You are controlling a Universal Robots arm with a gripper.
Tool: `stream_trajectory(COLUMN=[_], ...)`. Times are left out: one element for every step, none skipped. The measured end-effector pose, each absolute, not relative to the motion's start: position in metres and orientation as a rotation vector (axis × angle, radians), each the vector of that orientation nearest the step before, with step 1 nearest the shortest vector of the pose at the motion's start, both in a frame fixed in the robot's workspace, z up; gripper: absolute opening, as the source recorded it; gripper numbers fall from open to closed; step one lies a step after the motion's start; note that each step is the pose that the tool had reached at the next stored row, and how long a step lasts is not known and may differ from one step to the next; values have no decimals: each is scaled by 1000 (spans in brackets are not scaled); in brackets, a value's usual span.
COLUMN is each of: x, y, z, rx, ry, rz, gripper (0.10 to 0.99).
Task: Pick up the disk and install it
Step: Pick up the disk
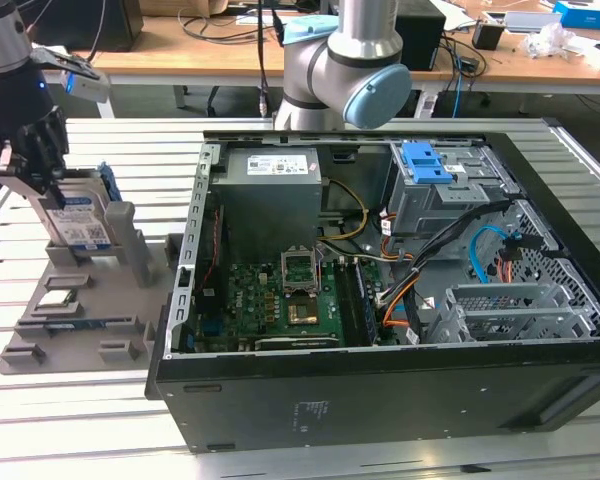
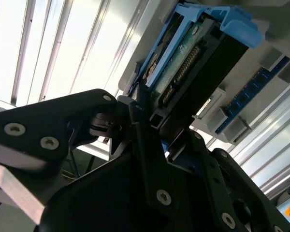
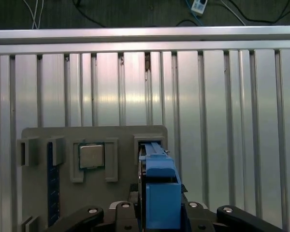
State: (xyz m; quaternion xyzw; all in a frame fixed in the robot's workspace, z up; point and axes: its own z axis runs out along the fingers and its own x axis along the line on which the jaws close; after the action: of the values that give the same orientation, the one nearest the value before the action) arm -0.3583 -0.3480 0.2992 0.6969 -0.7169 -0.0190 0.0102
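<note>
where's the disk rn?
At the exterior view's left, the disk stands on edge in the grey parts holder on the slatted table, outside the open computer case, with the gripper clamped on it.

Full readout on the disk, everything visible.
The disk is a flat silver drive with a white-and-blue label, framed by a blue plastic carrier; the second wrist view shows its green board and connector pins on one edge. It stands on edge in a slot of the grey fixture, beside the open computer case. The gripper is clamped on its upper end.
</note>
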Motion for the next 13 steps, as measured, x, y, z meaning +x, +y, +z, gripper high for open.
stream_trajectory(x=[-358, -358, -358, -358, -358, -358, -358, -358, -358, -358, -358, -358, -358], y=[-348, -348, -348, -347, -347, -347, -346, -346, -346, -346, -346, -346, -346], z=[300, 301, 302, 304, 305, 307, 309, 313, 315, 316, 318, 320, 323], rx=[2175, 2175, 2175, 2175, 2175, 2175, 2175, 2175, 2175, 2175, 2175, 2175, 2175], ry=[-2238, -2238, -2238, -2238, -2238, -2238, -2238, -2238, -2238, -2238, -2238, -2238, -2238], rz=[-59, -59, -59, -59, -59, -59, -59, -59, -59, -59, -59, -59, -59], gripper=[365, 365, 365, 365, 365, 365, 365, 365, 365, 365, 365, 365, 365])
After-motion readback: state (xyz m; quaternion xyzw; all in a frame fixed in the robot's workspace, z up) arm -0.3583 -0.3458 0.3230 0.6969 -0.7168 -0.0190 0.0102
